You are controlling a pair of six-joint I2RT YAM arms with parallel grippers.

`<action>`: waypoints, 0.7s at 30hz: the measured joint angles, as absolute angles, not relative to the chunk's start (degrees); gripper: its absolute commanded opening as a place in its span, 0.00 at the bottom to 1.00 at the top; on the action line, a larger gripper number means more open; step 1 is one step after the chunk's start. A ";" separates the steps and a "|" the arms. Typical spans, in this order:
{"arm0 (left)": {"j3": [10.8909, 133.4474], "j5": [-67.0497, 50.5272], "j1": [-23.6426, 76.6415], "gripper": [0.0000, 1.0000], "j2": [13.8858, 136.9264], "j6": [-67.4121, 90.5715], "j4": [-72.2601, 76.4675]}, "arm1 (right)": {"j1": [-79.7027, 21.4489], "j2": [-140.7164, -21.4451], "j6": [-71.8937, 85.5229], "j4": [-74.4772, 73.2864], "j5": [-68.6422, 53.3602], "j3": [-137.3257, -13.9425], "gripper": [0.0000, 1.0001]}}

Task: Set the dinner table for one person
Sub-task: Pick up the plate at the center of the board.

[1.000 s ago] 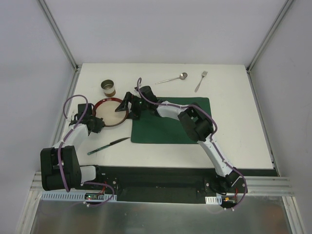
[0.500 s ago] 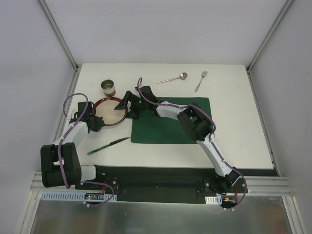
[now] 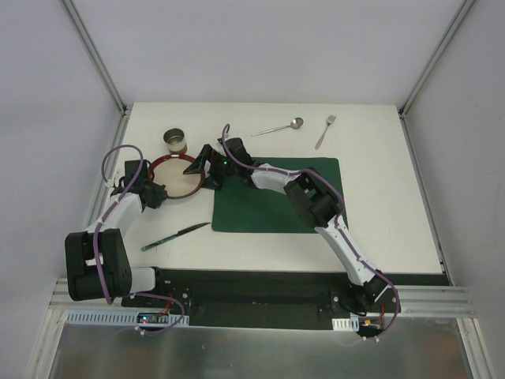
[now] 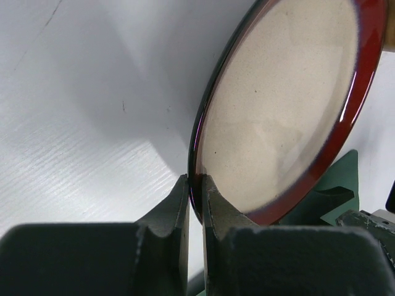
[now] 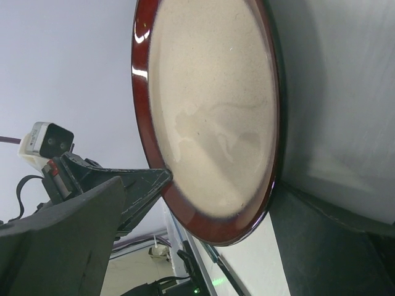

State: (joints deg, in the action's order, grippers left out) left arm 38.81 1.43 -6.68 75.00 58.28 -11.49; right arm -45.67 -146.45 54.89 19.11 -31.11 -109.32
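One plate (image 3: 180, 178) is hanging tilted over the counter (image 3: 379, 213), left fingers (image 4: 185, 194) clamping its rim | right fingers (image 3: 197, 162) gaping wide around the opposite rim | lying: one cup (image 3: 176, 143), spoon (image 3: 279, 127), fork (image 3: 324, 131), knife (image 3: 175, 236), placemat (image 3: 260, 209)

left arm (image 3: 117, 219): rising from the near-left base, forearm angled forward and a bit right
left gripper (image 4: 196, 185): clamped tight, pinching the plate (image 4: 278, 111) by its rim, one finger on each face
right arm (image 3: 319, 207): elbow bent, forearm stretched way out to the left
right gripper (image 3: 196, 167): jaws spread wide, one finger either side of the plate's opposite edge, contact hard to call
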 measured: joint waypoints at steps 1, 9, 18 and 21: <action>39.05 1.32 -6.68 0.00 75.00 57.78 -11.51 | -45.65 -146.56 54.92 19.22 -31.11 -109.43 0.99; 39.40 0.97 -6.50 0.00 75.00 56.71 -11.57 | -45.71 -146.71 55.07 19.33 -31.07 -109.62 0.99; 39.88 1.13 -6.28 0.00 75.92 56.55 -11.79 | -45.82 -147.09 54.78 19.07 -29.76 -109.67 0.62; 39.99 1.28 -6.28 0.00 76.34 56.53 -11.68 | -45.84 -147.61 54.24 18.24 -28.62 -109.65 0.46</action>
